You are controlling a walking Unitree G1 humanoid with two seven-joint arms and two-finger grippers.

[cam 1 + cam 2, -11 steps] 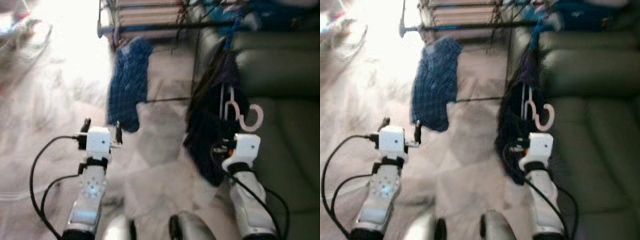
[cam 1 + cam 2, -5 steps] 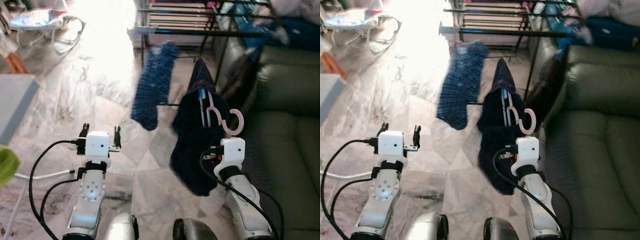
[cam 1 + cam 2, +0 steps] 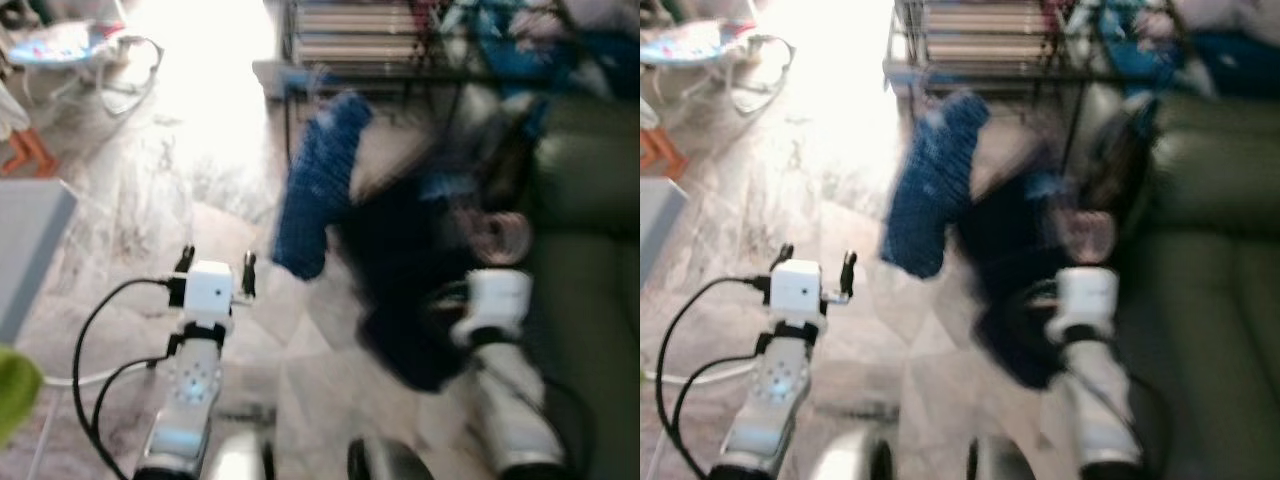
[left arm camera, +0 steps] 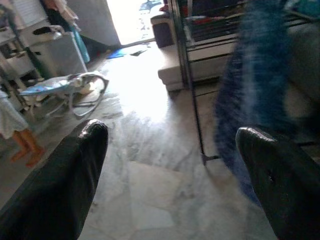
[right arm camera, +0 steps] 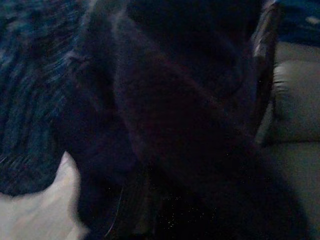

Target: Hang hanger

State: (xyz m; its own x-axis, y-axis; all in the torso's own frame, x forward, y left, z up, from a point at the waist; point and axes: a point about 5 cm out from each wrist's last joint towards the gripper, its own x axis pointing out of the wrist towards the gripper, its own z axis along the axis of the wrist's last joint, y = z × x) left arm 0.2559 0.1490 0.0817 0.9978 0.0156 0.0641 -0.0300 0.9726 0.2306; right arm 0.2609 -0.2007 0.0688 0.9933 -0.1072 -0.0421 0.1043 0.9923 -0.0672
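Left eye view, far left edge: the corner of a grey table (image 3: 25, 240) and a green blur (image 3: 12, 390) below it. In the upper left of the frame a baby bouncer (image 3: 75, 45) stands on the pale marble floor (image 3: 130, 200), washed out by bright light. Lower left of centre, my left gripper (image 3: 215, 270) is held out over the floor, its two black fingers (image 4: 60, 180) set wide apart with nothing between them. At upper centre stands a dark metal drying rack (image 3: 370, 40), and a blue checked garment (image 3: 315, 185) hangs from its rail down toward the middle of the frame. Just right of that, a dark navy garment (image 3: 400, 270) fills the centre, heavily blurred. At its right edge, right of centre, a pinkish hanger hook (image 3: 500, 235) shows as a smear directly above my right gripper (image 3: 495, 300), whose white housing sits against the dark cloth; I cannot tell how those jaws stand, since the right wrist view is nearly black with navy fabric. Along the right side runs a dark green sofa (image 3: 590, 300).
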